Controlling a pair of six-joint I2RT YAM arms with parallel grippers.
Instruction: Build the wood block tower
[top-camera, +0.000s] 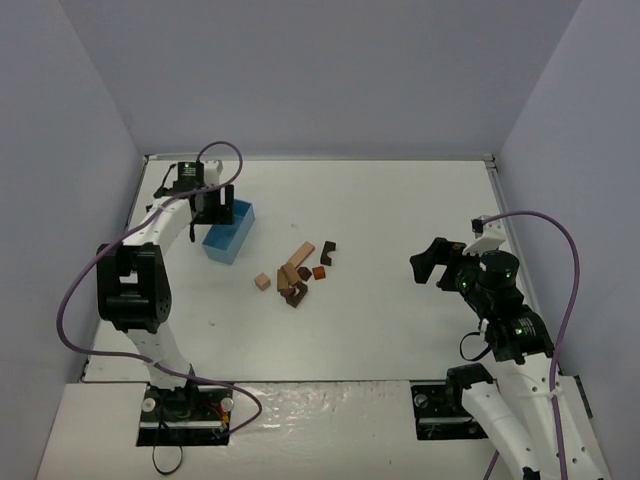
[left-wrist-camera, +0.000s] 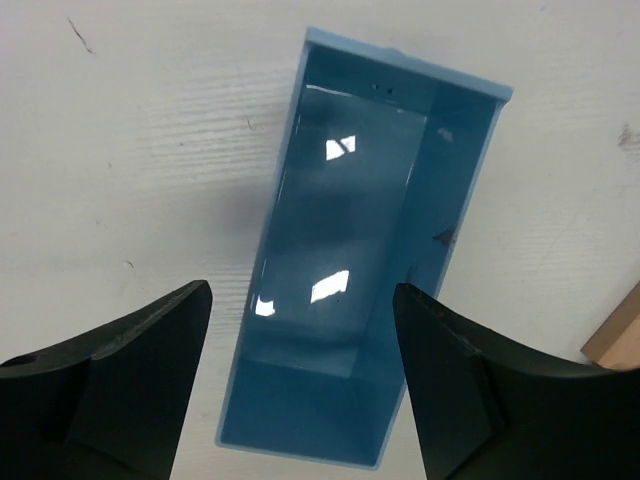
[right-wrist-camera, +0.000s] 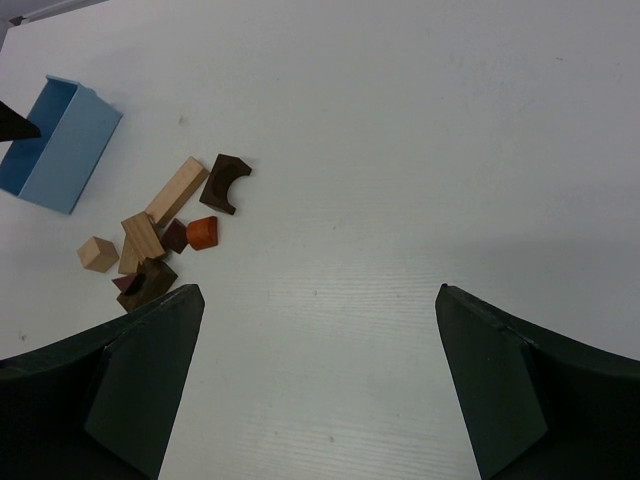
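Note:
The wood blocks (top-camera: 295, 272) lie in a loose heap mid-table; no tower stands. I see a tan cube (top-camera: 263, 281), a long tan bar (top-camera: 299, 254), a dark brown arch piece (top-camera: 327, 247) and a reddish-orange piece (top-camera: 319, 272). The heap also shows at the left of the right wrist view (right-wrist-camera: 160, 240). My left gripper (top-camera: 213, 205) is open and empty, hovering over the blue box far left of the blocks; its jaws straddle the box (left-wrist-camera: 301, 290). My right gripper (top-camera: 430, 265) is open and empty (right-wrist-camera: 320, 290), well to the right of the heap.
An empty light blue rectangular box (top-camera: 225, 243) sits at the back left; its inside shows in the left wrist view (left-wrist-camera: 470, 200). A tan block edge (left-wrist-camera: 615, 335) shows at that view's right border. Grey walls enclose the table on three sides.

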